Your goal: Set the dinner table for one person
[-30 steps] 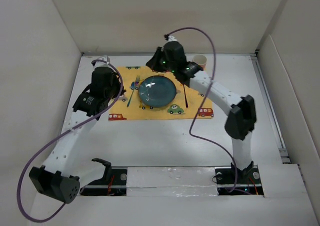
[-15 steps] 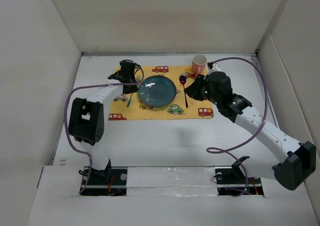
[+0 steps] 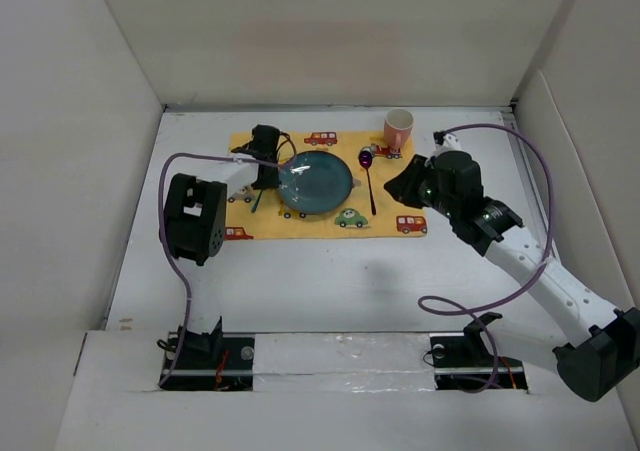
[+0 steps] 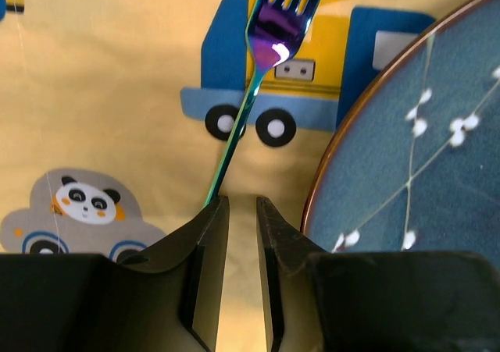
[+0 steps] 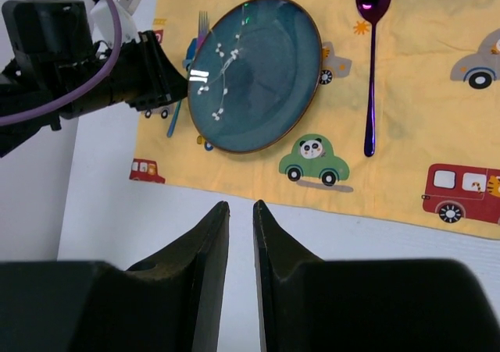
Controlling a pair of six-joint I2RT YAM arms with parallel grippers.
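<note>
A white dinner table (image 3: 330,281) fills the overhead view as the work surface; a yellow car-print placemat (image 3: 310,226) lies toward its 12 o'clock edge. At 9 o'clock from the blue plate (image 3: 315,181), the left gripper (image 3: 266,176) sits low over the fork (image 3: 260,199), likely to nudge it straight. Its wrist view shows what the overhead hides: jaws nearly together, a sliver of mat between them, the handle slipping under one jaw, nothing gripped. The plate is centred, with a purple spoon (image 3: 370,183) at 3 o'clock and a pink cup (image 3: 399,128) near 2 o'clock, the usual layout for one diner. The right gripper (image 3: 400,186) hangs above the mat's 3 o'clock edge, jaws almost closed and empty; its wrist view takes in the plate, fork and spoon.
</note>
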